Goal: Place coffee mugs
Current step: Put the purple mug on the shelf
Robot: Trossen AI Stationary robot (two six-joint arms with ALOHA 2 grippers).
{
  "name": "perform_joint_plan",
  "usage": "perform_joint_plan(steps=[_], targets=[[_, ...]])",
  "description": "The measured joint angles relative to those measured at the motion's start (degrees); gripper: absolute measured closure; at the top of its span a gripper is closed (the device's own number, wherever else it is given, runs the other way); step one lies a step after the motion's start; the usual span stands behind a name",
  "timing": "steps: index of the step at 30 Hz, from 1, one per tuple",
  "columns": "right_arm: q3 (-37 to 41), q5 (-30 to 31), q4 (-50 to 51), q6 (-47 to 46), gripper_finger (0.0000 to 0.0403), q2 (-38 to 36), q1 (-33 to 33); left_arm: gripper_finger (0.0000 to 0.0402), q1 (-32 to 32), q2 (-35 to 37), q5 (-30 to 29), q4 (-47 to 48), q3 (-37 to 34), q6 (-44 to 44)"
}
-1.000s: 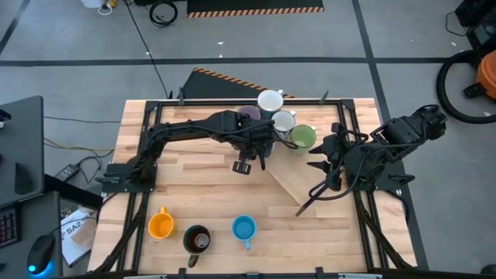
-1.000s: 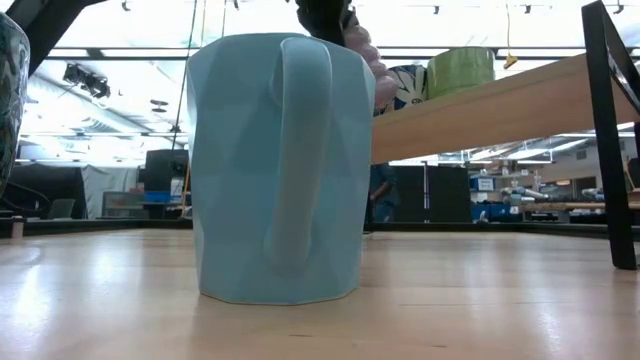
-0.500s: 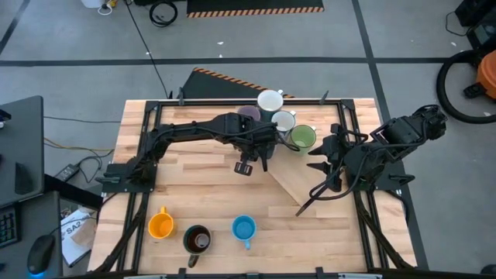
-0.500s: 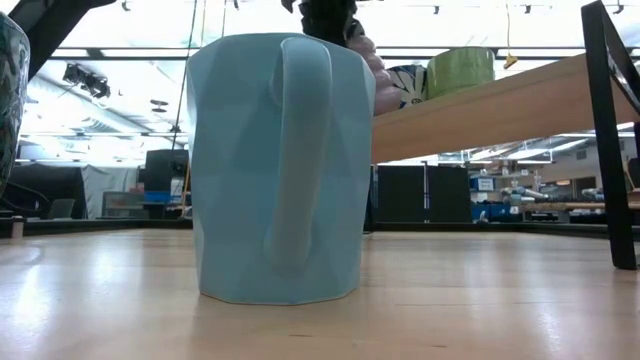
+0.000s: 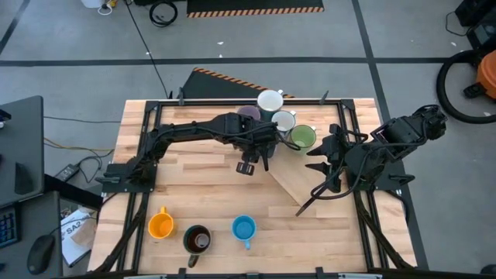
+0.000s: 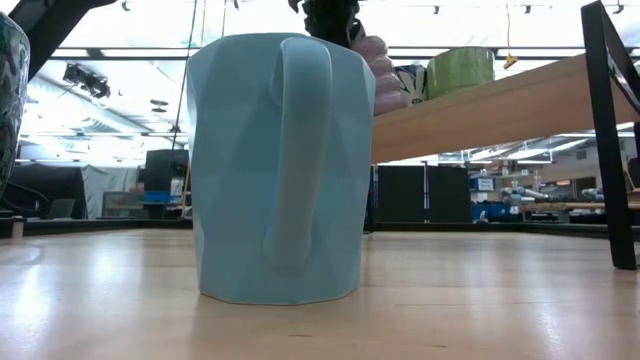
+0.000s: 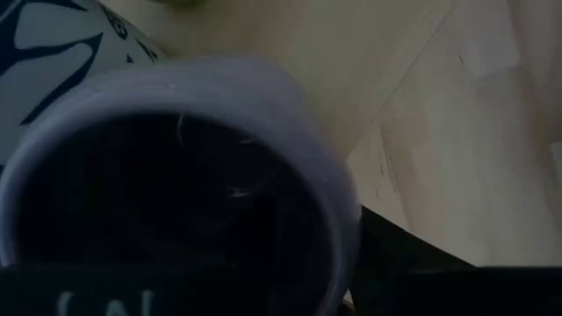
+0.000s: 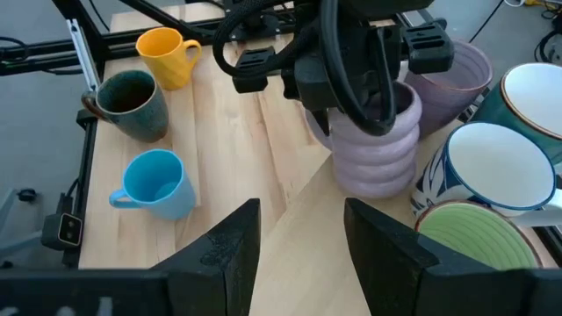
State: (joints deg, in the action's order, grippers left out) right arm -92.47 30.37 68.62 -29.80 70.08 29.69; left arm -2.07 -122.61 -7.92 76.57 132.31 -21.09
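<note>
My left gripper (image 5: 260,147) reaches over the table's middle, part open at the rim of a ribbed lavender mug (image 8: 373,158). A smooth lavender mug (image 5: 248,115), a white mug (image 5: 270,101), a blue-patterned white mug (image 5: 284,122) and a green mug (image 5: 302,137) stand in a cluster near the far edge, the green one on a sloping wooden board (image 5: 291,182). Orange (image 5: 160,225), dark (image 5: 198,240) and blue (image 5: 244,228) mugs stand upright along the near edge. My right gripper (image 5: 318,159) waits open at the table's right, pointing toward the cluster. My left gripper has let go of the ribbed lavender mug, its fingers still at the rim (image 7: 338,202), coming from above and pointing down. One finger seems to be inside the mug and one outside its wall. The mug is upright. Whether its base (image 8: 373,189) rests on the board, I cannot tell.
A black frame (image 5: 155,116) runs along the table's sides and far edge. The board slopes from the far right toward the table's middle. Bare wood lies between the near row of mugs and the far cluster. In the low view the blue mug (image 6: 280,165) blocks part of the table.
My left gripper has carried the ribbed lavender mug slightly toward the table's right and a little lower, closer to the patterned mug. It has opened and loosed its hold, and the mug has stayed upright.
</note>
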Motion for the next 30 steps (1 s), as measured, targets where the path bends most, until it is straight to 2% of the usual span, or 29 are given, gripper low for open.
perform_joint_plan(steps=[10, 16, 20, 30], targets=[[0.0, -0.2, 0.0, 1.4, 0.0231, 0.0, 0.0, 0.0269, 0.0, 0.0, 0.0, -0.7, 0.0, 3.9], [0.0, -0.3, 0.0, 1.5, 0.0231, 0.0, 0.0, 0.0269, 0.0, 0.2, 0.0, -1.2, 2.7, 4.0], [0.0, -0.3, 0.1, 1.6, 0.0231, 0.0, 0.0, 0.0268, 0.0, 0.8, -2.4, -1.7, 2.6, 4.0], [0.0, -0.3, 0.1, 1.5, 0.0231, 0.0, 0.0, 0.0267, 0.4, 1.3, -1.5, -2.8, 2.7, 4.4]])
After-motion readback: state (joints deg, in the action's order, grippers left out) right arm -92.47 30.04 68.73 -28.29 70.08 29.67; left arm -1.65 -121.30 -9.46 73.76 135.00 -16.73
